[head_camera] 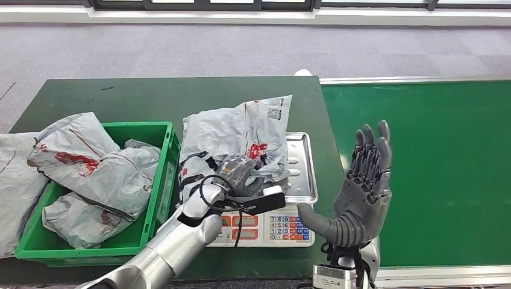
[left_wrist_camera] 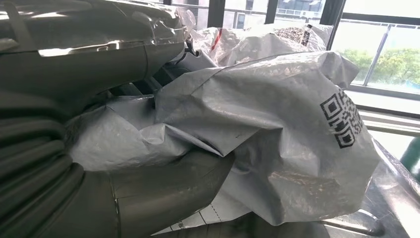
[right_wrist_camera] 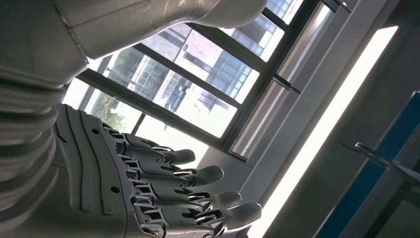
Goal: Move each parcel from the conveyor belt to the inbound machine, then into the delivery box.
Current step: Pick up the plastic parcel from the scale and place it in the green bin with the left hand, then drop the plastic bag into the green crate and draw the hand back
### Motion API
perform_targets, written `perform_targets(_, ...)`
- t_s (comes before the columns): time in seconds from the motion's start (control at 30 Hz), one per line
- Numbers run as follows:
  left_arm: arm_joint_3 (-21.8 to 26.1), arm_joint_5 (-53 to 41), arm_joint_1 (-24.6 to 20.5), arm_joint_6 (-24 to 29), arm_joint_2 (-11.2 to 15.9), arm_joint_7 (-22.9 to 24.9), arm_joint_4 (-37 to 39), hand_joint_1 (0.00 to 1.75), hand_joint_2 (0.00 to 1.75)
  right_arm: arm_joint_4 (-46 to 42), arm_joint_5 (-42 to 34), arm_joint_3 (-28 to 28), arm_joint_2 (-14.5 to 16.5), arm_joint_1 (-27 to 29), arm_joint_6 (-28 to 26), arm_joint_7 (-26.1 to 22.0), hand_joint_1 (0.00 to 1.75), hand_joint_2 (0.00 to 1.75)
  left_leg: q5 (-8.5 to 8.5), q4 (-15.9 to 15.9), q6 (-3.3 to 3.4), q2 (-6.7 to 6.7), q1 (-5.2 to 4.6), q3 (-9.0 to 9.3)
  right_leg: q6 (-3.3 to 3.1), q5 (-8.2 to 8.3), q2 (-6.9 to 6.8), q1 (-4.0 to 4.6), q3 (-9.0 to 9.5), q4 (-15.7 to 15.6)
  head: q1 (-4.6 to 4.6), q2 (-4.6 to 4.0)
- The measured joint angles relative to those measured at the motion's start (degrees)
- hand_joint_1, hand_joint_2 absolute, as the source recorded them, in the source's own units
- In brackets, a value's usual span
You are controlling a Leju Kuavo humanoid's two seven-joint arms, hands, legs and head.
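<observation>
**One parcel gripped over the scale, the other hand bare**

Two hands show in the head view. The left hand [head_camera: 237, 171] has its fingers closed into a crumpled grey parcel [head_camera: 238, 135], which rises above and beyond the hand and lies over the steel tray of the inbound machine [head_camera: 301, 171]; the machine's keypad sits just below the wrist. To the left of that hand stands a green delivery box [head_camera: 158, 180] holding more grey bagged parcels [head_camera: 105, 180], with another grey bag [head_camera: 15, 180] lying outside the box on the dark green table [head_camera: 150, 96]. The right hand [head_camera: 361, 186] is held upright with its fingers straight and apart, thumb out to the side, nothing in it, over the edge of the green conveyor belt [head_camera: 434, 168], which stretches away to its right.

Close behind the left hand, its wrist view shows the thick grey thumb [left_wrist_camera: 163, 193] pressed under the parcel's wrinkled plastic, a printed square code [left_wrist_camera: 341, 119] facing out beyond the fingers.

From the right wrist view, the right hand's dark fingers [right_wrist_camera: 198, 176] stretch out flat and unbent against windows [right_wrist_camera: 208, 84], touching nothing.
</observation>
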Motion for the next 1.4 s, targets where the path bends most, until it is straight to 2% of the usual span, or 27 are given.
perform_targets(0.17,1.03,-0.32,1.26,1.86,0.60,0.28,-3.76,1.75,1.75,0.22,-0.67,0.13,-0.66,-0.22,0.00,-0.15,0.00,1.75,-0.01,0.00,0.00,0.01,0.00,-0.04,0.00,-0.01,0.01,0.00,-0.05,0.00,0.00,0.00)
perform_targets(0.4,6.00,-5.33,4.44,15.09,3.88,3.16,-18.02,1.75,1.75,0.21,-1.31,0.13,-1.16,0.96,0.00,-0.24,0.00,1.75,-0.03,-0.03,-0.04,0.05,0.01,-0.06,-0.06,-0.04,0.03,0.02,-0.09,0.02,0.00,0.00)
perform_targets(0.5,9.46,-8.81,6.25,22.78,5.37,3.35,-24.43,1.75,1.75,0.22,-1.49,0.13,-1.17,1.27,0.00,-0.55,0.00,1.75,-0.04,-0.04,-0.06,0.09,0.02,-0.05,-0.10,-0.07,0.06,0.03,-0.12,0.04,0.00,0.00)
perform_targets(0.67,14.58,-11.42,8.21,25.41,6.91,2.65,-32.16,1.75,1.75,0.22,-1.60,0.13,-1.17,1.45,0.00,-1.11,0.00,1.75,-0.05,-0.04,-0.07,0.07,0.03,-0.05,-0.15,-0.15,0.02,0.03,-0.11,0.04,0.00,0.00)
perform_targets(0.73,17.00,-13.61,9.27,26.03,6.62,-0.46,-35.34,1.75,1.75,0.24,-1.55,0.13,-1.16,1.60,0.00,-1.15,0.00,1.75,-0.05,-0.04,-0.07,0.09,0.02,-0.06,-0.15,-0.15,0.05,0.03,-0.13,0.05,0.00,0.00)
perform_targets(0.8,21.14,-14.85,9.93,26.48,5.51,-6.75,-39.03,1.75,1.75,0.26,-1.40,0.04,-1.10,2.08,0.00,-1.54,0.00,1.75,-0.05,-0.04,-0.07,0.08,0.02,-0.06,-0.15,-0.15,0.06,0.02,-0.13,0.04,0.00,0.00)
perform_targets(0.93,33.65,-14.14,9.52,26.72,1.12,-22.84,-45.25,1.75,1.75,0.25,-0.86,-0.63,-0.61,4.38,0.00,-3.11,0.00,1.75,-0.09,-0.04,-0.11,0.11,0.02,-0.06,-0.15,-0.15,0.09,0.02,-0.14,0.03,-0.01,0.00)
perform_targets(1.03,42.87,-12.39,8.93,26.73,-2.19,-31.32,-49.68,1.75,1.75,0.19,-0.64,-1.22,-0.32,6.23,-0.01,-3.27,0.00,1.75,-0.11,-0.04,-0.12,0.17,0.02,-0.05,-0.16,-0.15,0.13,0.03,-0.15,0.04,-0.01,0.00)
perform_targets(1.1,47.34,-10.38,8.85,26.73,-3.31,-33.45,-52.74,1.75,1.75,0.03,-0.50,-1.39,-0.27,7.33,-0.02,-3.17,0.00,1.75,-0.12,-0.05,-0.15,0.18,0.03,-0.05,-0.18,-0.17,0.13,0.04,-0.16,0.04,0.00,0.00)
perform_targets(1.2,52.51,-7.65,8.87,26.73,-3.71,-34.05,-57.47,1.75,1.75,-0.45,-0.08,-1.40,-0.26,8.82,-0.02,-2.85,0.00,1.75,-0.15,-0.05,-0.19,0.17,0.06,-0.05,-0.22,-0.20,0.13,0.08,-0.16,0.06,0.00,0.00)
perform_targets(1.4,59.98,-5.61,8.76,26.73,-2.21,-34.17,-64.69,1.75,1.75,-1.50,0.03,-1.40,-0.28,10.33,-0.02,-1.44,0.00,1.75,-0.19,-0.06,-0.25,0.17,0.11,-0.04,-0.36,-0.30,0.10,0.11,-0.21,0.07,-0.01,0.00)
